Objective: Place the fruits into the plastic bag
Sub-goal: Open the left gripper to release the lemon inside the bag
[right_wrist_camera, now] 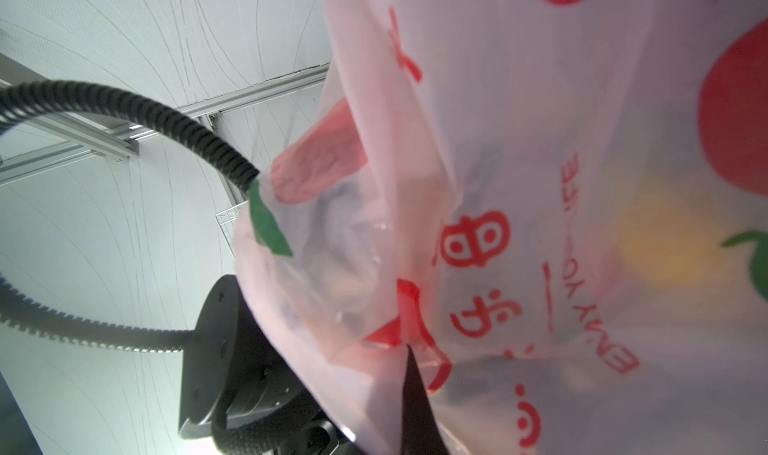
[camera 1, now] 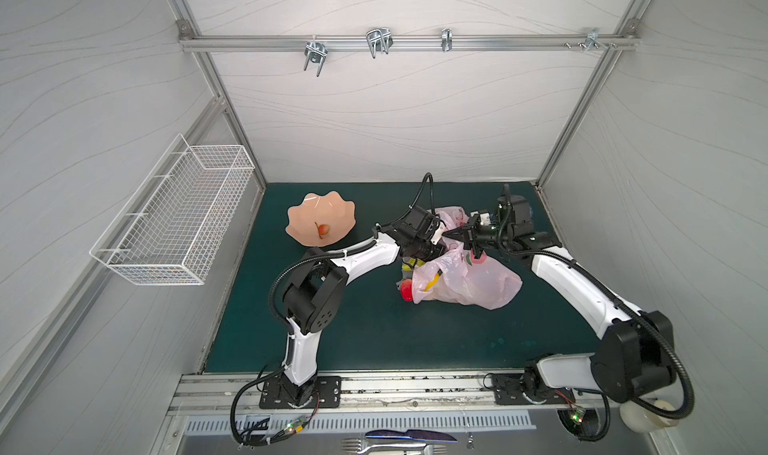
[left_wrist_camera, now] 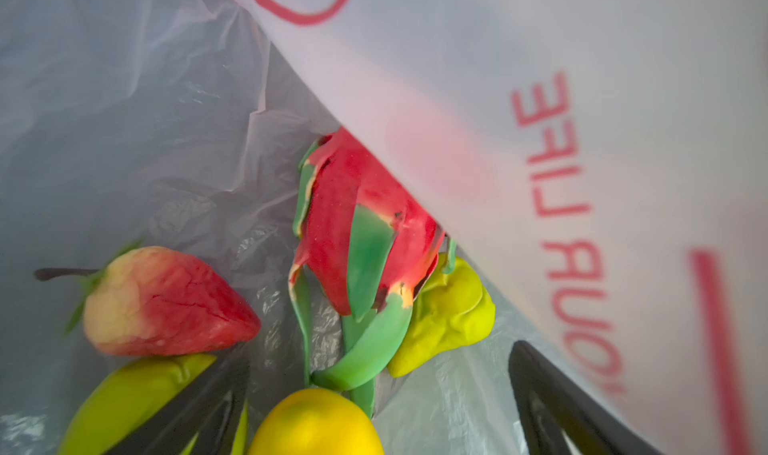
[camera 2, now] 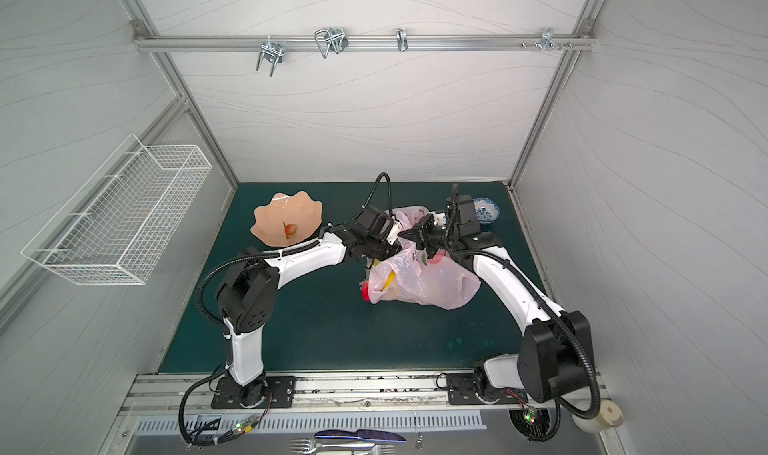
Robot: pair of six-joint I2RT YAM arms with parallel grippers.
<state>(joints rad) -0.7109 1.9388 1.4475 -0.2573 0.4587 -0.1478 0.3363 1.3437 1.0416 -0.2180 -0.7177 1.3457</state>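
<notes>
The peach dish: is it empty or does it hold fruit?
Not empty: a small reddish-brown fruit lies inside the peach dish.

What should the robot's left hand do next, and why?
Probably close the left gripper on the lemon in the plastic bag. Its jaws are open, the lemon lies ungripped in the bag, and one small brownish fruit sits in the dish. The right gripper pinches the bag's edge, holding the mouth up.
</notes>
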